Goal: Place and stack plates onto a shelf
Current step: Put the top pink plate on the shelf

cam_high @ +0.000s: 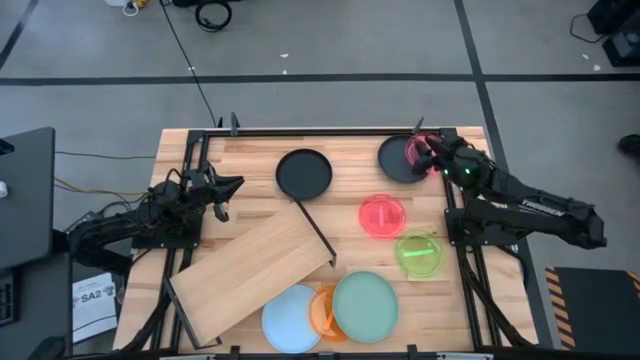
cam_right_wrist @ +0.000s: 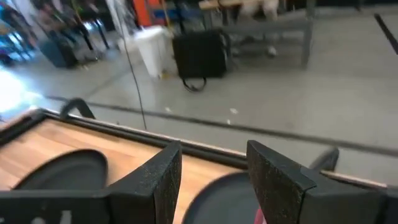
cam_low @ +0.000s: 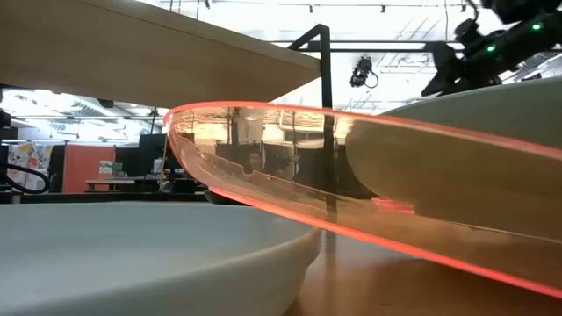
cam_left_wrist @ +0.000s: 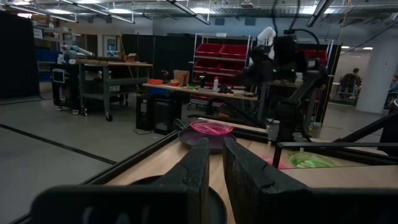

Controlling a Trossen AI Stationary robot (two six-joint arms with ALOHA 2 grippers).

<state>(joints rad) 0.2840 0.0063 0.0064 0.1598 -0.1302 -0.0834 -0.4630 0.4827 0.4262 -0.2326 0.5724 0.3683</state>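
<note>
Plates, eight in view, lying around the shelf (cam_high: 258, 268), a pale wooden board with a thin black bar frame at each end, set askew on the slatted tabletop (cam_high: 250, 160).

Right arm: stretched from the right edge toward the far right corner. Right hand (cam_high: 428, 152): poised over the pink plate (cam_high: 417, 150) stacked on a black plate (cam_high: 396, 160), well beyond the shelf's right end; fingers partly open, holding nothing; contact with the plate cannot be told.

Left arm: folded low at the left edge, beyond the shelf's left end. Left hand (cam_high: 222, 197): fingers nearly together with a narrow gap, empty, pointing toward the second black plate (cam_high: 303, 173).

Second black plate: large, flat, just beyond the shelf's right frame.
Second pink plate (cam_high: 382, 215): small, translucent, to the right of the frame.
Neon-green plate (cam_high: 418, 253): small, translucent, farther right of the frame.
Light-blue plate (cam_high: 292, 318): large, at the shelf's near edge.
Orange plate (cam_high: 325, 312): small, translucent, wedged between the light-blue and mint-green plates, tilted, partly under the mint-green one.
Mint-green plate (cam_high: 365, 306): large, near the shelf's right corner.
</note>
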